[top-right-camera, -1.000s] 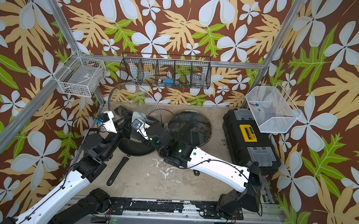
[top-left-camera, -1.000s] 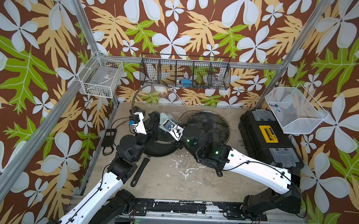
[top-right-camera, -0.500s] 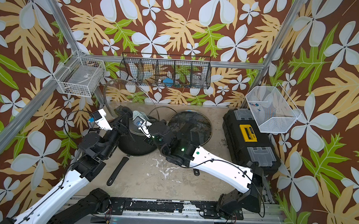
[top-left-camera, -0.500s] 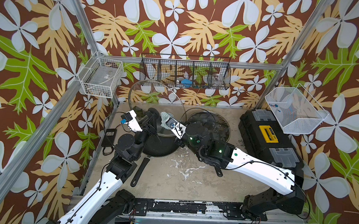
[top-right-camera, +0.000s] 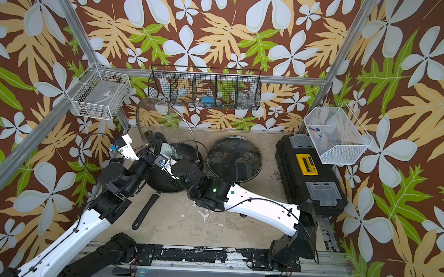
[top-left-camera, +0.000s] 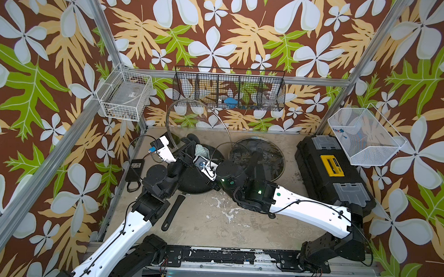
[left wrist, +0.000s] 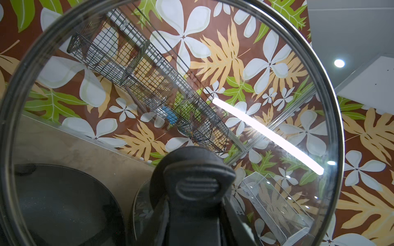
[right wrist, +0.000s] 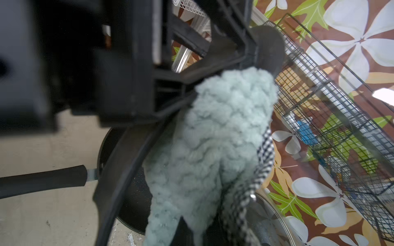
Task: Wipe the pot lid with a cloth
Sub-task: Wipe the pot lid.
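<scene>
My left gripper (top-left-camera: 186,148) is shut on the black knob (left wrist: 196,183) of the glass pot lid (top-left-camera: 198,122), holding it raised and tilted on edge above the black pan. The left wrist view looks through the lid (left wrist: 191,85), with my left gripper (left wrist: 195,215) clamped on the knob. The pale teal cloth (top-left-camera: 202,150) is bunched in my shut right gripper (top-left-camera: 202,157) and lies against the lid beside the knob. In the right wrist view the cloth (right wrist: 213,149) hides my right gripper's jaws. Both top views show the lid (top-right-camera: 165,121) and cloth (top-right-camera: 167,149).
A black frying pan (top-left-camera: 193,180) with a long handle (top-left-camera: 172,211) sits under the lid. A second glass lid (top-left-camera: 256,158) lies flat to its right. A black toolbox (top-left-camera: 330,172) stands at the right. Wire baskets (top-left-camera: 228,90) (top-left-camera: 125,96) (top-left-camera: 362,135) hang on the walls.
The left arm has lifted the lid higher and tipped it more upright, toward the back left. The right gripper with the cloth has followed it leftward.
</scene>
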Available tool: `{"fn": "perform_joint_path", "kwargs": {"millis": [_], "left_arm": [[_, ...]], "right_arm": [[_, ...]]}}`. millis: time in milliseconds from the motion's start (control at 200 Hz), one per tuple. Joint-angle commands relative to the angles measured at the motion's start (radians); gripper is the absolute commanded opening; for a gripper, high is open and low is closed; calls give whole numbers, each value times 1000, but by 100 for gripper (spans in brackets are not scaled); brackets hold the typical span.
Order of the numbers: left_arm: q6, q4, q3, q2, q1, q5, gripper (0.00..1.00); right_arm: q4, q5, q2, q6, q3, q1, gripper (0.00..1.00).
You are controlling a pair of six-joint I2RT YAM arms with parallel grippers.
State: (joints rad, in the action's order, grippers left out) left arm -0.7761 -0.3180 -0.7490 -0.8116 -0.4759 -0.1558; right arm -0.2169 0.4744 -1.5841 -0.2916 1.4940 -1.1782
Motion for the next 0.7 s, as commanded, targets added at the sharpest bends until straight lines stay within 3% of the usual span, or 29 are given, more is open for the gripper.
{"fn": "perform_joint_path", "kwargs": {"millis": [0, 220, 470, 696], "left_arm": [[-13, -166, -24, 2, 0, 0, 0], [72, -148, -19, -6, 0, -58, 0], [302, -84, -35, -21, 0, -152, 0], [505, 54, -90, -52, 0, -150, 0]], "right_arm": [[4, 2, 15, 14, -13, 0, 0], [36, 33, 103, 14, -49, 6, 0], [89, 66, 266, 43, -161, 31, 0], [106, 32, 407, 102, -288, 78, 0]]}}
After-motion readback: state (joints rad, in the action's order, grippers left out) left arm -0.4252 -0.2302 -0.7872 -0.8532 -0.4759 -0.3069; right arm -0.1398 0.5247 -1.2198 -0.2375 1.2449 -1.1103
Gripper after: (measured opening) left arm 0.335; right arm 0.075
